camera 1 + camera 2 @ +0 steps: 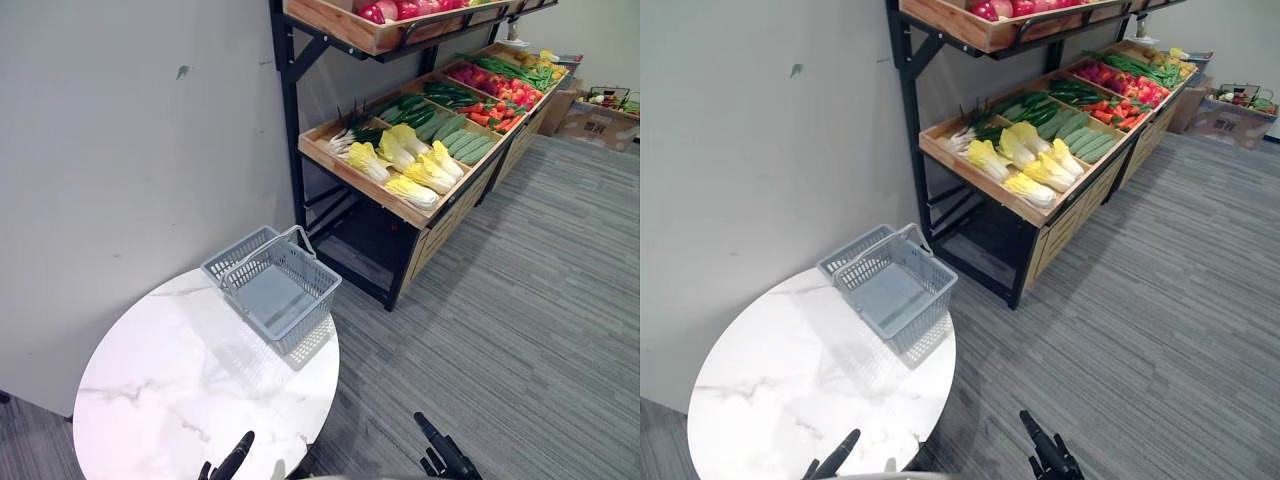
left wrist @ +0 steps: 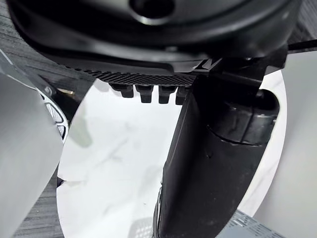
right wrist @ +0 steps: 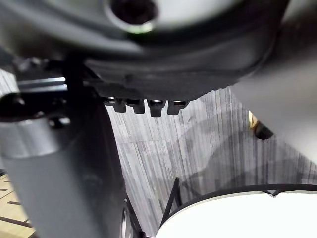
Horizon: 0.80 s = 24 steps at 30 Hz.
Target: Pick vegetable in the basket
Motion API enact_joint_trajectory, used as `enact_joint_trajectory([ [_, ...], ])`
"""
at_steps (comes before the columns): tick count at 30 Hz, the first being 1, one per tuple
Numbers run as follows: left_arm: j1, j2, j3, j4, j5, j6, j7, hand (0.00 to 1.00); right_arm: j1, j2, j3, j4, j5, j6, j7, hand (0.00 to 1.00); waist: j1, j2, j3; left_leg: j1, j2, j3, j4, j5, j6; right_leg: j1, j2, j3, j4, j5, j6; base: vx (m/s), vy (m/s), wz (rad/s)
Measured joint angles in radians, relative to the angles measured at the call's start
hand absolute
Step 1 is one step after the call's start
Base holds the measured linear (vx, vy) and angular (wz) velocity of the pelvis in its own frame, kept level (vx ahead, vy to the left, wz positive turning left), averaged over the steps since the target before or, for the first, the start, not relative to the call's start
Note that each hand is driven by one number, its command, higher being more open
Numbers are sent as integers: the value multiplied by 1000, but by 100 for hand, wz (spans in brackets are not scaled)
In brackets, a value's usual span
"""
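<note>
An empty grey plastic basket (image 1: 300, 325), handles up, stands at the far right edge of a round white marble table (image 1: 180, 390). Beyond it a wooden produce shelf (image 1: 375, 190) holds yellow-white cabbages (image 1: 405, 165), green cucumbers (image 1: 455, 138), leeks and red peppers (image 1: 495, 105). My left hand (image 1: 235, 458) shows low over the table's near edge, fingers straight and holding nothing. Over the carpet to the table's right is my right hand (image 1: 445, 455), also straight-fingered and holding nothing. Both hands are well short of the basket and the shelf.
A plain grey wall (image 1: 130, 140) runs behind the table on the left. An upper shelf tier (image 1: 390, 12) carries red produce. Striped grey carpet (image 1: 520, 300) stretches to the right of the shelf. A cardboard box (image 1: 600, 122) sits far back right.
</note>
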Motion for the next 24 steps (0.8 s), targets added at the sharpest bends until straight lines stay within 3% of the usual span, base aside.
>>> enact_joint_trajectory([
  [2,0,16,-15,9,-3,-4,-2,100,3,-1,-1,0,0,0,1,100,-2,-12,1,24,-22,-32,-4,-1,1,-60,-33,-4,168,30,32,47,76,52],
  [4,2,25,-14,30,-5,-9,0,100,9,-1,-2,-1,1,-5,6,100,-8,-13,6,61,-41,-101,-10,-7,21,-118,-67,2,345,121,26,73,61,67],
  [5,3,28,-14,35,-6,-11,0,100,9,0,-1,-1,1,-6,8,100,-8,-17,8,62,-45,-116,-9,-9,31,-127,-72,3,374,104,21,48,51,73],
  [6,6,30,-14,38,-14,-17,-1,100,9,0,-1,-2,0,-11,18,100,-9,-21,8,61,-48,-150,-5,-12,48,-153,-73,-2,397,44,18,20,28,65],
  [9,9,15,16,32,-23,-20,-4,100,10,11,-4,-7,2,-21,28,100,-20,-12,13,44,-36,-247,24,-37,100,-187,-35,0,288,-36,26,11,-22,102],
  [11,9,-3,58,24,-24,-19,-9,100,9,12,-4,-9,2,-22,28,100,-19,0,15,19,-17,-300,66,-60,123,-187,10,29,155,-35,26,4,-90,106],
  [13,-9,-22,102,13,-25,-19,-18,100,5,18,-1,-9,4,-28,28,100,-19,5,15,-38,-7,-394,101,-80,124,-186,79,119,-39,-35,26,30,-151,134],
  [14,-13,-24,115,12,-24,-19,-22,100,4,21,0,-7,5,-30,28,100,-17,2,16,-50,-10,-413,102,-81,124,-180,93,150,-93,-38,22,65,-204,143],
  [15,-19,-12,128,-6,-23,-18,-26,100,9,42,16,1,5,-37,29,100,-18,-49,6,-76,-52,-424,124,-84,117,-158,81,208,-224,-90,4,93,-179,126],
  [16,-22,7,149,-23,-22,-19,-34,100,9,55,29,-1,9,-42,38,100,-22,-84,19,-144,-80,-387,281,-118,113,-155,49,218,-255,-82,22,97,-189,148],
  [17,-32,-18,166,-25,-24,-20,-30,100,15,36,28,-7,21,-50,38,100,-25,-49,35,-185,-47,-381,424,-179,80,-146,69,169,-218,-64,16,110,-139,129],
  [18,-32,-30,165,-27,-24,-24,-29,100,14,28,28,-1,31,-48,33,100,-18,-32,37,-173,-37,-394,438,-224,56,-128,73,148,-190,-64,16,110,-149,121],
  [19,-21,-34,164,-27,-25,-25,-29,100,15,27,38,3,32,-44,30,100,-7,-26,31,-152,-43,-424,411,-225,45,-96,75,139,-198,-63,13,126,-139,87],
  [24,-7,-41,165,-29,-65,-17,-8,100,-24,26,90,8,28,-44,27,100,15,-36,12,-149,-26,-482,369,-201,2,-40,85,57,-252,-31,-7,139,-122,62],
])
